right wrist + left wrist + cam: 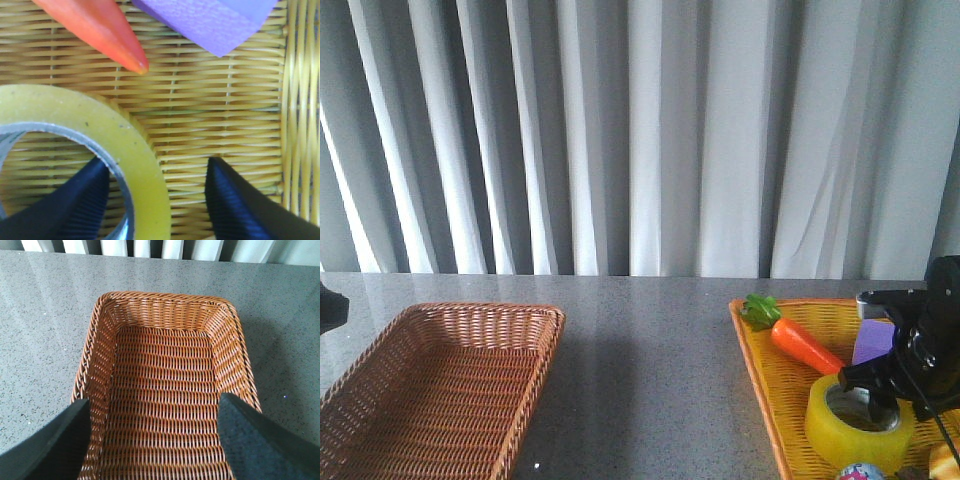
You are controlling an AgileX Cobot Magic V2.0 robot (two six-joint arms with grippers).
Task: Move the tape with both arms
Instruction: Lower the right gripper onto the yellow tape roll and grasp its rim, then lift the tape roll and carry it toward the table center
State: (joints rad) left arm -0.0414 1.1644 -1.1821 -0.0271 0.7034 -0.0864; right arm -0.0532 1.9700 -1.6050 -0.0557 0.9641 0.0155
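Note:
The tape [856, 424], a wide translucent yellow roll with a silvery grey core, lies flat in the yellow tray [775, 385] at the right. My right gripper [880, 392] is low over it and open. In the right wrist view the tape [120, 145] has its wall between the jaws: one finger [75, 205] is inside the core, the other finger [240, 200] outside over the tray weave, with a gap to the tape. My left gripper [155, 440] is open and empty above the brown wicker basket [165, 305]. Only a dark bit of the left arm [328, 305] shows in the front view.
The brown basket [440, 390] sits at the front left. The tray also holds a toy carrot [803, 343] with green leaves, a purple cube [873, 342], and a patterned ball [860, 471]. Carrot tip [125, 50] and purple cube [215, 20] lie just past the tape. Grey curtains hang behind.

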